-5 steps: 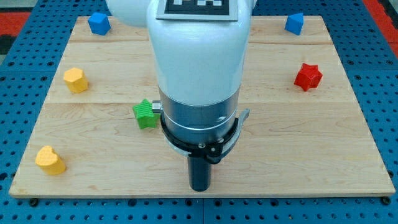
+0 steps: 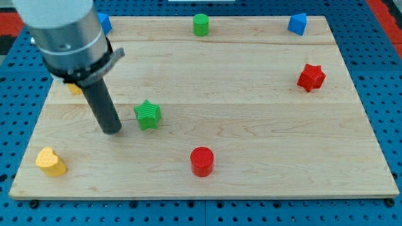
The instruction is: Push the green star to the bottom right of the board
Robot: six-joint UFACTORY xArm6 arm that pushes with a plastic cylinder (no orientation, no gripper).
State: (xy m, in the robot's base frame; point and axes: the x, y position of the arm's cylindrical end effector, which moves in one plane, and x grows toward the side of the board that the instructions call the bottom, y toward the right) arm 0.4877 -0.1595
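One ridged green star (image 2: 147,115) (flat on the board (image 2: 264,157)), my tip (image 2: 112,130) just left; no jaws.

A single camera looks down at a steep slant from above the board's (image 2: 264,182) near long edge, facing toward its far edge. It sits back enough that the whole wooden board fills the frame, with blue pegboard (image 2: 389,75) showing around the margins. The arm (image 2: 63,31) enters at the upper left.
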